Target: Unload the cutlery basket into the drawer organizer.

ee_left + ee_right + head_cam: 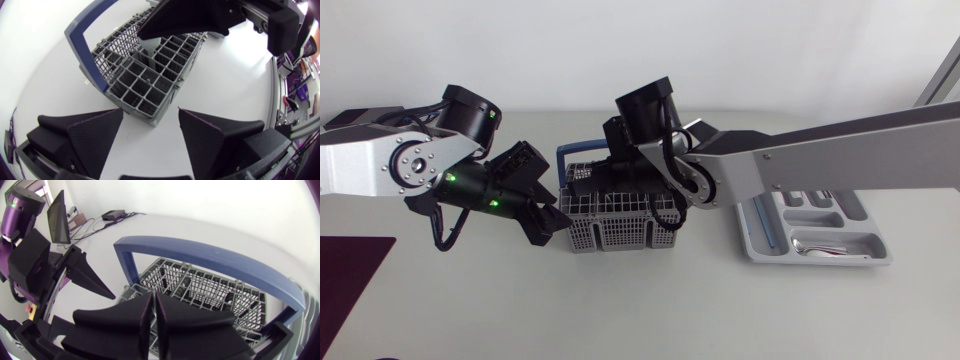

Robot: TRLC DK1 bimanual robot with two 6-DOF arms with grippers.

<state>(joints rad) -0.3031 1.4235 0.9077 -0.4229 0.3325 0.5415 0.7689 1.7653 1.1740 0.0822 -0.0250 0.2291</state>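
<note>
The grey wire cutlery basket (620,228) with a blue handle (575,152) stands mid-table. My right arm reaches over it from the right, and my right gripper (153,297) is shut, its tips above the basket (200,287) in front of the handle (210,257). In the left wrist view a pale piece (150,45) shows just under the right gripper (152,35); whether it is held is hidden. My left gripper (552,224) is open by the basket's left corner. Its fingers (95,132) flank the near corner of the basket (145,85) without touching it.
The grey drawer organizer (820,260) lies to the right of the basket, with spoons (825,245) in its front compartment and a blue-handled piece (767,225) in a left slot. A dark purple mat (350,280) covers the table's front left corner.
</note>
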